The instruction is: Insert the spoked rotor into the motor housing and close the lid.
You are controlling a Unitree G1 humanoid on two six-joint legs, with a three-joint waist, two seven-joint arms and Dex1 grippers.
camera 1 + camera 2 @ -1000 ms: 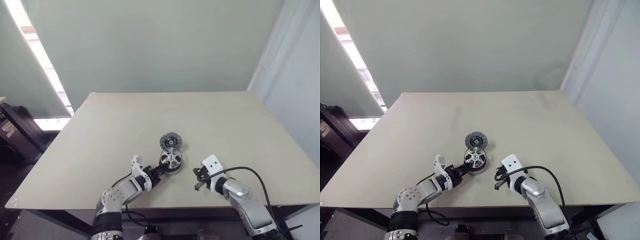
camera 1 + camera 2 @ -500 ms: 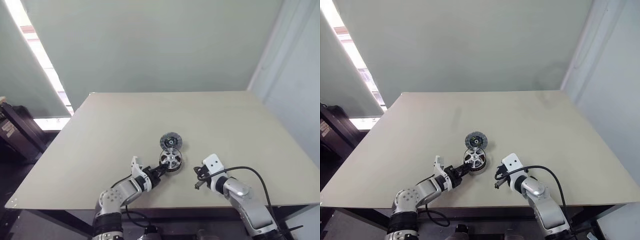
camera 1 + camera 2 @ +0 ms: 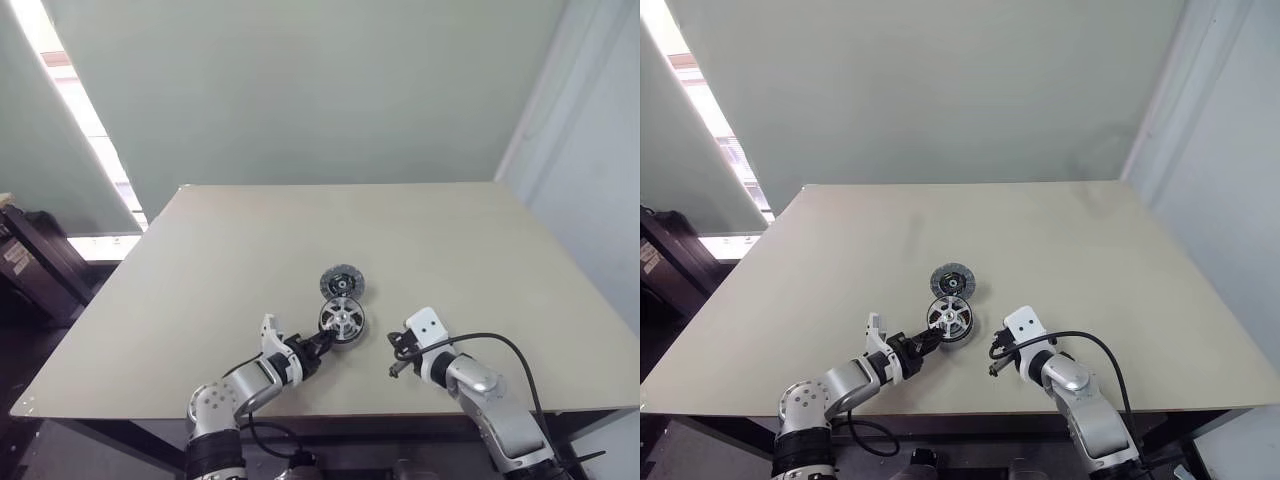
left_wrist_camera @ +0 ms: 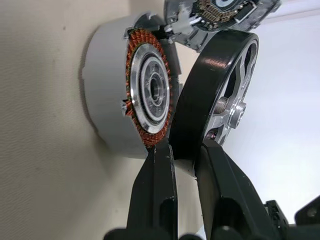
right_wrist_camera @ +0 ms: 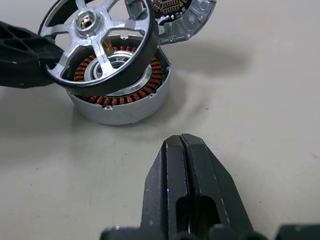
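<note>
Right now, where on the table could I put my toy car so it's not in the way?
The table is bare along its far edge and out toward both side edges. It's crowded near the front middle: the motor housing, the spoked rotor pinched in the left fingers, the lid just behind, and the shut right fingers close by.

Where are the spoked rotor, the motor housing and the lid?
spoked rotor [image 5: 102,47], right wrist view, on a silver spoke.
motor housing [image 5: 117,107], right wrist view, on its grey outer wall.
lid [image 3: 341,281], left eye view, on its top face.
</note>
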